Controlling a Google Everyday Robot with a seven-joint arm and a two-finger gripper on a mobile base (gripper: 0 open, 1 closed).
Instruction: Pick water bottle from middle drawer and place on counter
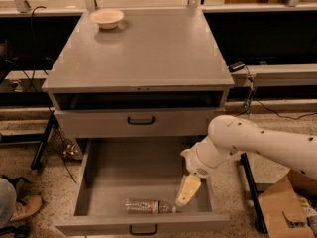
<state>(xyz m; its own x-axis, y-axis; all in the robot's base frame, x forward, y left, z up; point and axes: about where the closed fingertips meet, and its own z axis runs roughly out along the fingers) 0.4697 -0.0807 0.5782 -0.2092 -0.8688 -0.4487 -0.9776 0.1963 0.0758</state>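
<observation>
- The white arm [262,144] comes in from the right edge and runs leftward at a slight upward slope above the floor [29,182].
- At its rounded joint [205,163] it bends sharply down, over the right wall of the drawer [85,180], which is the open lower one.
- The pincer [182,199] hangs from that joint inside the drawer, slanted down and to the left, low near the front right corner.
- The pincer is spread open, though only one pale beige shape shows.
- The bottle [147,206] lies on its side on the drawer floor, along the front panel, with its cap end to the right.
- The pincer's tip is just beside that cap end; contact cannot be made out.
- The shallower drawer above [99,125] is closed.
- The grey table [148,53] on top of the cabinet carries a pale bowl [106,18] at its far left corner.
- A cardboard box [285,209] stands on the floor at the lower right, below the arm.
</observation>
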